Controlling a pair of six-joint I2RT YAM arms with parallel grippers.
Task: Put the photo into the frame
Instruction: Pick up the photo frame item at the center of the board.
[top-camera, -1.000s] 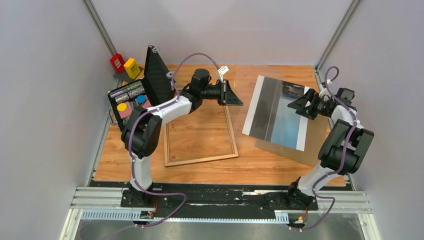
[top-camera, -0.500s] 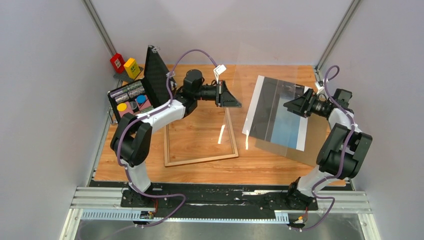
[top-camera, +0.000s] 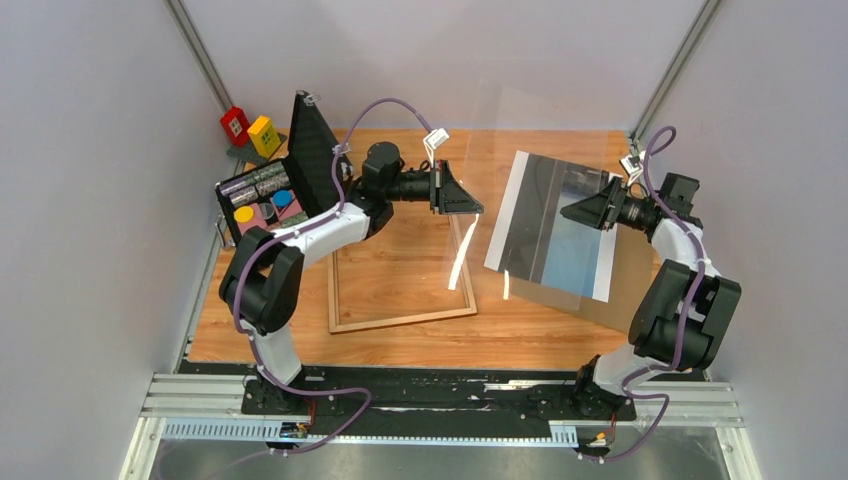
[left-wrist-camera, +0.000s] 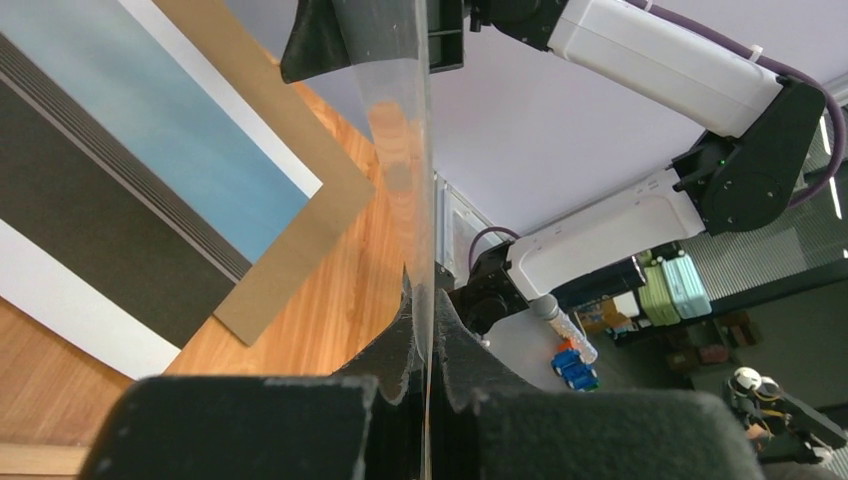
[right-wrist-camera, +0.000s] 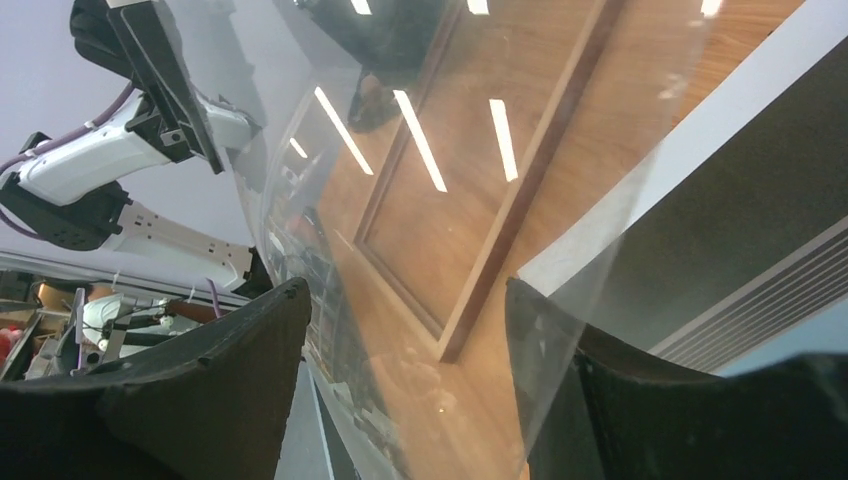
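The frame (top-camera: 402, 320) lies flat at the table's middle, pale wood up. A clear pane (top-camera: 463, 258) is held up roughly flat above the table, between the arms. My left gripper (top-camera: 468, 204) is shut on the pane's (left-wrist-camera: 400, 120) left edge, pads (left-wrist-camera: 455, 345) pressed against both faces. My right gripper (top-camera: 572, 212) is open at the opposite edge; the pane (right-wrist-camera: 450, 200) passes between its fingers (right-wrist-camera: 250, 340), close to the right one. The photo (top-camera: 555, 235), with blue sky and a dark band, rests on the brown backing board (top-camera: 625, 290) under the right gripper.
An open black case (top-camera: 265, 195) with coloured items sits at the left edge. Red (top-camera: 235, 125) and yellow (top-camera: 264, 135) blocks stand behind it. Grey walls close in on both sides, and the arm bases line the near edge.
The left arm has swung and tipped the pane up, so glints now show above the frame's right rail. The right gripper has moved left onto the pane's edge, with its jaws slightly narrower.
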